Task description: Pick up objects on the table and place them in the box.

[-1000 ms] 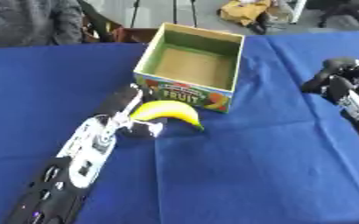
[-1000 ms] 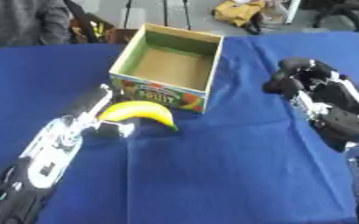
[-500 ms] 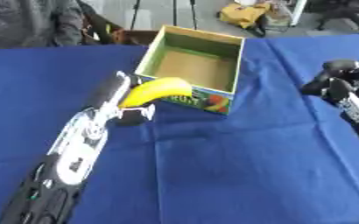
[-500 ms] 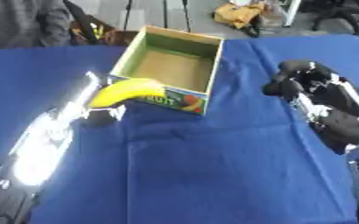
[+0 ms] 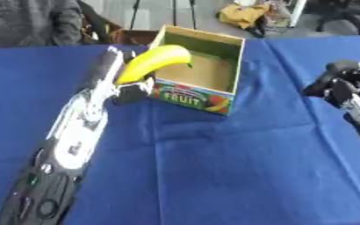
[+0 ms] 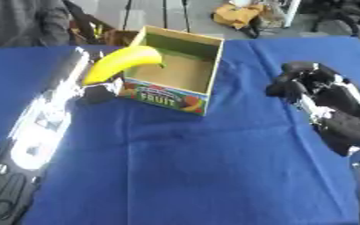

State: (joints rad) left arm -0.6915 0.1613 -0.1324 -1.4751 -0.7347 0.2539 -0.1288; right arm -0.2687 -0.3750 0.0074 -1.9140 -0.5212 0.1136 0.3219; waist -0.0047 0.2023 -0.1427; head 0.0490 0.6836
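Note:
A yellow banana (image 5: 152, 63) is held up in the air by my left hand (image 5: 126, 90), whose fingers are curled round its lower end. The banana's tip reaches over the left rim of the open cardboard fruit box (image 5: 201, 70), which stands on the blue tablecloth at the back middle. The box's inside looks bare. My right hand (image 6: 300, 85) hovers at the right side of the table, fingers curled, holding nothing, well apart from the box.
The table (image 5: 214, 167) is covered in a blue cloth with soft creases. A person in a grey top (image 5: 29, 22) sits at the far left edge. Chairs and yellow clutter (image 5: 248, 13) lie on the floor beyond the table.
My left hand lifted the banana from the cloth in front of the box, up and back, to the box's left rim. The right hand stayed where it was.

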